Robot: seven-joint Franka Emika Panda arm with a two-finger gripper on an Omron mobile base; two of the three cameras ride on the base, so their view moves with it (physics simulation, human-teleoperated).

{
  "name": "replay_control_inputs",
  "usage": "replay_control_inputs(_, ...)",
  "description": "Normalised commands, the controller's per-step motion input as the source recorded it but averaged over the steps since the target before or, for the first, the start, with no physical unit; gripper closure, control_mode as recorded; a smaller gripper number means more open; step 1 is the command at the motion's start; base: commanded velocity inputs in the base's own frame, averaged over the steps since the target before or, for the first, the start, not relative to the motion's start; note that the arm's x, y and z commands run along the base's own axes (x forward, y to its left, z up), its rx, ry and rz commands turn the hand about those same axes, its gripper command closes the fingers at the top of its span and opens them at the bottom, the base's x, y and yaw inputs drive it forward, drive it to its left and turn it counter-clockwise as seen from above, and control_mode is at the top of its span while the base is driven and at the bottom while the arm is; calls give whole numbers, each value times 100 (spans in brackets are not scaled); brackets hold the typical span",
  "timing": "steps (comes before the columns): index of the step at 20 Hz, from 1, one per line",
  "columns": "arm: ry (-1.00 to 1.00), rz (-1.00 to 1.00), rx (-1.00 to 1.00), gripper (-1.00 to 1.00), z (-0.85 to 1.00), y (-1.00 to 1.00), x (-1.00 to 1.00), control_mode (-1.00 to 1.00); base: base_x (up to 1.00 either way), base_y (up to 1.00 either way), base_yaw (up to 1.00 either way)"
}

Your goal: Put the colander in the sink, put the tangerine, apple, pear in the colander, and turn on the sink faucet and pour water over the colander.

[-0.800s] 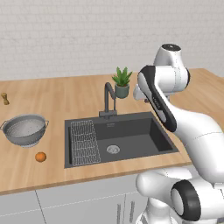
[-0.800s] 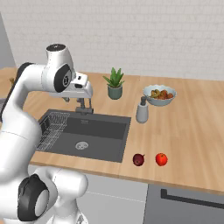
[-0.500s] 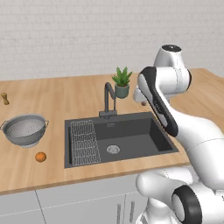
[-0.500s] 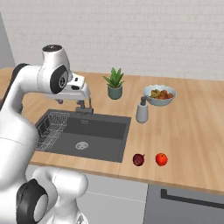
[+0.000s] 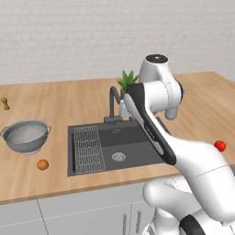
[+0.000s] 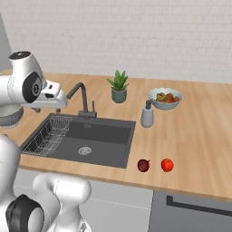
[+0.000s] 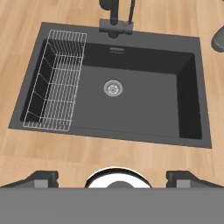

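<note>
Arm swung leftward, pincer [image 7: 112,178] wide above sink [image 7: 131,96]

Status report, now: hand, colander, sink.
Hand open, empty, above the sink. Colander on the counter left of the basin, tangerine beside it. Basin holds just the wire rack.

White robot arm with dark joints folded high, elbow raised, wrist bent downward; its two-finger tool [image 7: 112,178] faces straight down, dark fingertips [image 7: 40,177] spread wide, holding nothing.
</note>
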Motion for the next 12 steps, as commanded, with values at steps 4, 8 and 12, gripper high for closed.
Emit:
replay_control_inputs(4, 0, -4, 0, -100, 0, 91, -18, -100, 0, 0, 0)
replay_control_inputs(8, 0, -11, 0, -100, -3, 98, -2, -100, 0, 0, 0)
replay_control_inputs(12, 0, -16, 2, -100, -12, 84, 0, -100, 0, 0, 0)
